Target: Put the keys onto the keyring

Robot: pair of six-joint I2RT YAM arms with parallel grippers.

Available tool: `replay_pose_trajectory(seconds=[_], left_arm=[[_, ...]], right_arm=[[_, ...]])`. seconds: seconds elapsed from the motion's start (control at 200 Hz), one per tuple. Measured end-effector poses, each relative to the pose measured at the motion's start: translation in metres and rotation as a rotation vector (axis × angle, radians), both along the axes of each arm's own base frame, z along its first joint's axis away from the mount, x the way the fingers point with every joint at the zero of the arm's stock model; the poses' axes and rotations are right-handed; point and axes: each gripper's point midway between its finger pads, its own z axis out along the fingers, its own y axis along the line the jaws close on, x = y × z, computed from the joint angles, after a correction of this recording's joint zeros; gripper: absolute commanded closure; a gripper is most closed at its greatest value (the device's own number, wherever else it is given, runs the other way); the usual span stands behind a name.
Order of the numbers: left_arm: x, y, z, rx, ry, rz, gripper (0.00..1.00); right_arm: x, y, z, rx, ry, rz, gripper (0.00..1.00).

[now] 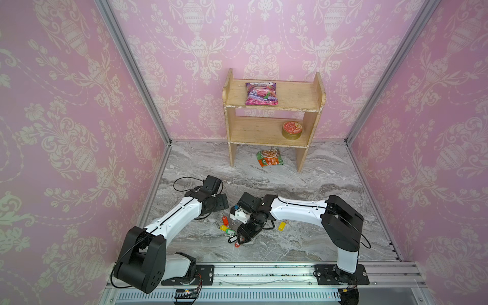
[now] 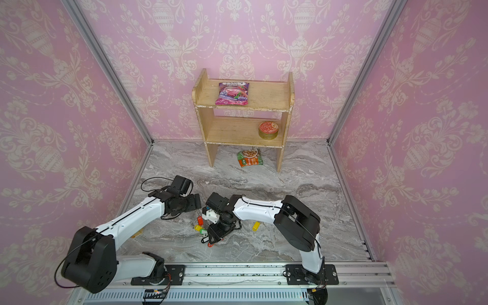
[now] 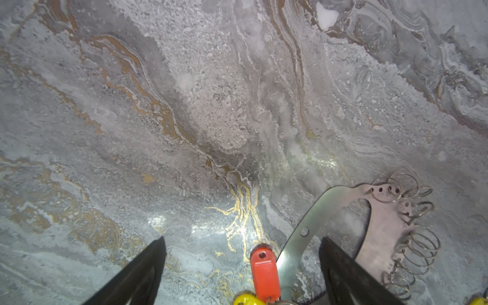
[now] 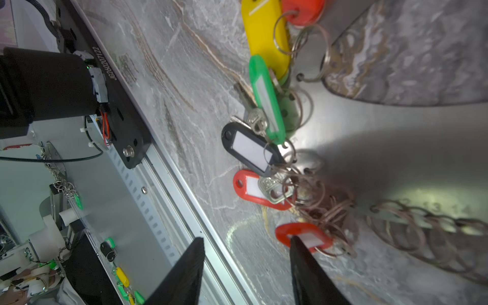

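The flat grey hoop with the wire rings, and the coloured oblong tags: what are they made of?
The flat grey hoop looks like thin sheet metal: dull brushed sheen, punched holes, stamped numbers. Its small wire rings look like steel, thin and glinting. The coloured oblong tags seem glossy moulded plastic, with paper-like white inserts.

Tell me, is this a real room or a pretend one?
Probably pretend, a robot test booth: pink wallpaper panels in metal frames, a left robot arm and right robot arm bolted to a metal rail, and a wooden shelf.
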Motion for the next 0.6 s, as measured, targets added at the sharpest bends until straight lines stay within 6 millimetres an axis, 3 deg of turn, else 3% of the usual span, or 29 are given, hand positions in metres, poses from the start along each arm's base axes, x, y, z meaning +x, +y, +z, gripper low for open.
replay_pose_trajectory(seconds=[0.11, 0.25, 0.45, 0.6], left_arm=[[0.000, 0.000, 0.002, -0.002, -0.007, 0.000, 0.07], [0.000, 0.000, 0.002, -0.005, -0.006, 0.000, 0.07], [0.001, 0.000, 0.003, -0.008, -0.010, 0.003, 0.07], [0.001, 0.000, 0.005, -0.012, -0.016, 0.002, 0.07]], right_arm=[[-0.006, -0.002, 0.001, -0.008, 0.007, 0.026, 0.43], [0.000, -0.003, 0.007, 0.000, -0.023, 0.015, 0.42], [0.035, -0.015, 0.028, 0.042, -0.113, -0.134, 0.44], [0.058, -0.020, 0.025, 0.034, -0.124, -0.246, 0.44]])
